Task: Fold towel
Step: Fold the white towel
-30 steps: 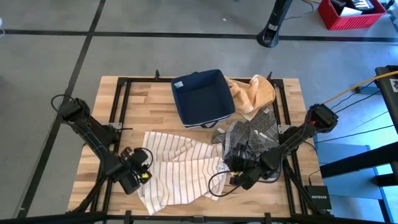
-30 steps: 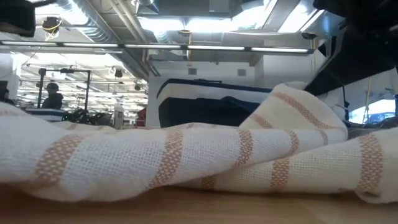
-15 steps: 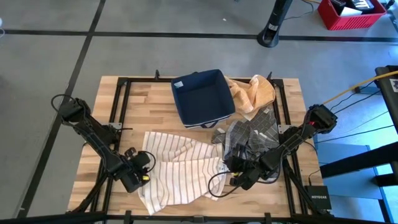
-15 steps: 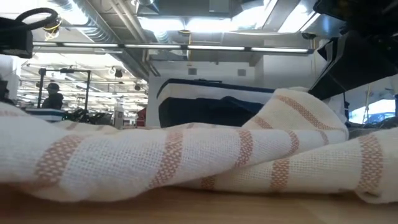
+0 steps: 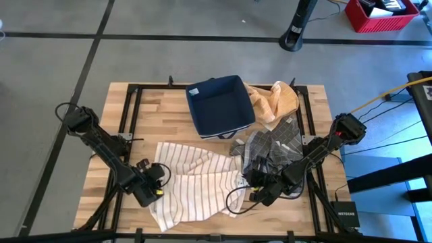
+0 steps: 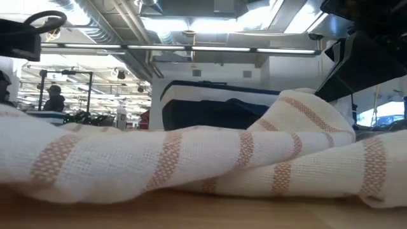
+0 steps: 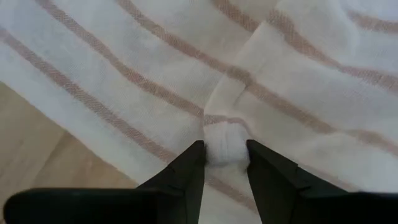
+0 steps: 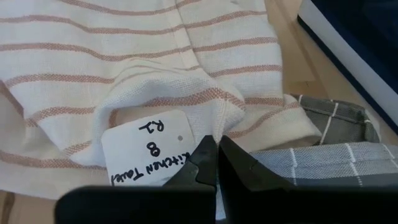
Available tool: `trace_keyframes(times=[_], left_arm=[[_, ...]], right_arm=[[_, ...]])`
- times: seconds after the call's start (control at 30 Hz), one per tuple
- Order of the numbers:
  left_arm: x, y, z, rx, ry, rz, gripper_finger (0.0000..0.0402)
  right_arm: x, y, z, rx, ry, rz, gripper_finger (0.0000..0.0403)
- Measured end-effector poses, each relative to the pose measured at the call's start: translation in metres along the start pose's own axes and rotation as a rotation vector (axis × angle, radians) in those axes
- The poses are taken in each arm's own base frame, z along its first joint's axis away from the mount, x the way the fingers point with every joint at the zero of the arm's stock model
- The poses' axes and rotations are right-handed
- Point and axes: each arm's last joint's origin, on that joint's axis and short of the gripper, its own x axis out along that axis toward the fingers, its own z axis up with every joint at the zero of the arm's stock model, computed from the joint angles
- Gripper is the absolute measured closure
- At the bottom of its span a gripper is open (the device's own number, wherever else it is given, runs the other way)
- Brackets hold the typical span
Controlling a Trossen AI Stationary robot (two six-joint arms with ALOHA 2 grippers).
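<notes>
On the wooden desk, the left gripper fingers pinch a fold of the white brown-striped cloth towel, while the right gripper fingers are together at its edge.

Coarse woven cloth towel on a smooth wooden table.
</notes>
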Motion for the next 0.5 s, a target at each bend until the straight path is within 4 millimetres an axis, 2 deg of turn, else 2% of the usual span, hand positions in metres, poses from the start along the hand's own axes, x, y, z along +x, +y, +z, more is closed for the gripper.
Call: trace_keyframes(times=[0.23,0.5], left_arm=[[0.002,-0.002,0.006,-0.013,-0.022,-0.024,0.0295],[0.001,-0.015,0.01,-0.07,-0.056,-0.146,0.0297]], right_arm=[[0.0,0.0,0.0,0.0,0.0,0.0,0.0397],[0.0,0.002,0.002,0.014,-0.019,0.014,0.0397]])
